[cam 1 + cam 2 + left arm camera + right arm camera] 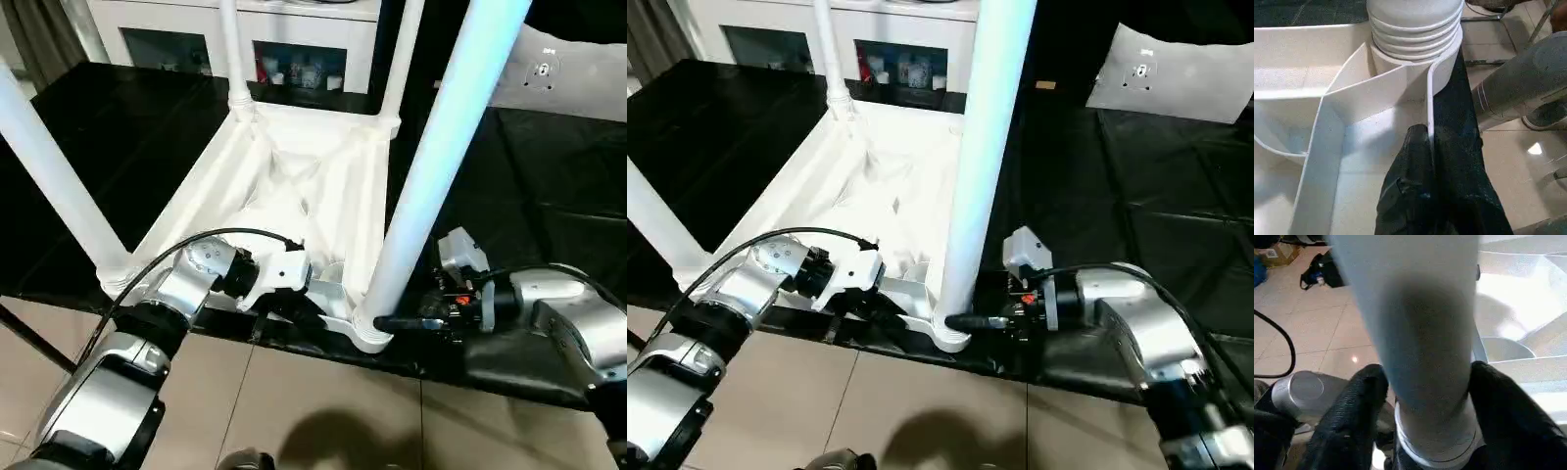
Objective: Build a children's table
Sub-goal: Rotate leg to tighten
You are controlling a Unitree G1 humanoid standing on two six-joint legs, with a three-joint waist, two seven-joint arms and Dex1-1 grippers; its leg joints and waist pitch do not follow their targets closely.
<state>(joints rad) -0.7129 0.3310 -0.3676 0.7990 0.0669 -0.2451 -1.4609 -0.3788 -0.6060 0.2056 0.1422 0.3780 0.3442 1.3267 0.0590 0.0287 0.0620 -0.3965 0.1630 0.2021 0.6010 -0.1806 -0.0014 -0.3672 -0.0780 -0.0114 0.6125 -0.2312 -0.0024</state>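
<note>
Pinching the rim of the upside-down table top (294, 186) with our left gripper (1422, 161), while our right gripper (1425, 396) has its fingers hugging the near leg (431, 166).

No text, label, brand, number or sign is legible on anything here.

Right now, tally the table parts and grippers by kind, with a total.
Table top: 1
Legs standing in corner sockets: 4
Grippers: 2, left gripper, right gripper
Total: 7
</note>
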